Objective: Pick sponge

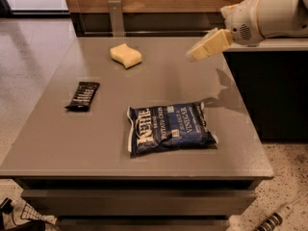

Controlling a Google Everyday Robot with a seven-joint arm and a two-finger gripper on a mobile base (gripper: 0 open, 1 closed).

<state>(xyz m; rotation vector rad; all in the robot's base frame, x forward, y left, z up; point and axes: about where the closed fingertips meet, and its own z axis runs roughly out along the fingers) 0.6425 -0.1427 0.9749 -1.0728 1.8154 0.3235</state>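
Note:
The sponge (126,55) is a small pale yellow foam block with wavy sides. It lies on the grey table (159,81) near the far edge, left of centre. My gripper (198,54) reaches in from the upper right on a white arm (274,13). It hangs above the table's far right part, well to the right of the sponge and apart from it. It holds nothing that I can see.
A blue Kettle chip bag (169,128) lies flat at the table's front middle. A dark snack bar (83,96) lies at the left. A glass and wood partition (159,4) runs behind the table. A dark cabinet (274,90) stands at the right.

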